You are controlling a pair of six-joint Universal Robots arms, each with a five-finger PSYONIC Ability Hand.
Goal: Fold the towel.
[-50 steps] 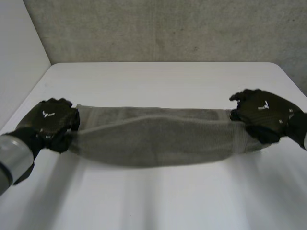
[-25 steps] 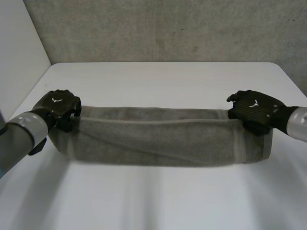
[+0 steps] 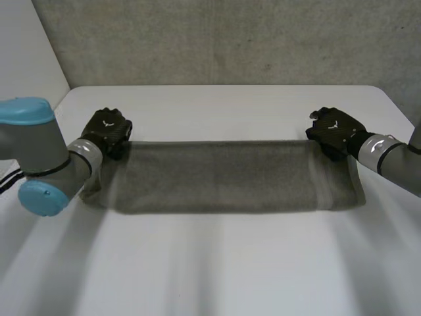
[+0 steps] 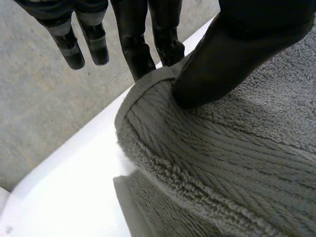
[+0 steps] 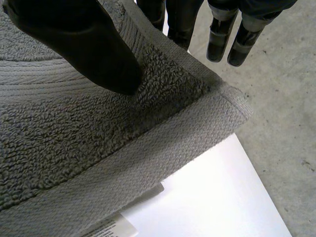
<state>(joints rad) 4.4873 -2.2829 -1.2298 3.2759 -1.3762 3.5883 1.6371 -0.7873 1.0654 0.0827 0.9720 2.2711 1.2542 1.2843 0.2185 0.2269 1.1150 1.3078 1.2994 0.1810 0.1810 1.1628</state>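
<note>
Folding step: towel [image 3: 223, 174] doubled on tabletop [image 3: 223, 270].
Left hand [image 3: 108, 128]: clamped on 1 far corner.
Right hand [image 3: 332, 128]: clamped on the other.
Risk: uneven release may skew edges.

Robot lab / test cell, not a home. Bare white table [image 3: 230, 263] w/ no furnishings, rough concrete wall [image 3: 230, 39] behind, plain white panel [image 3: 26, 52] at the left side. Two industrial-type arms at the bench: left arm [image 3: 39, 158] w/ grey joints & light-blue caps, right arm [image 3: 395, 161] opp.
</note>
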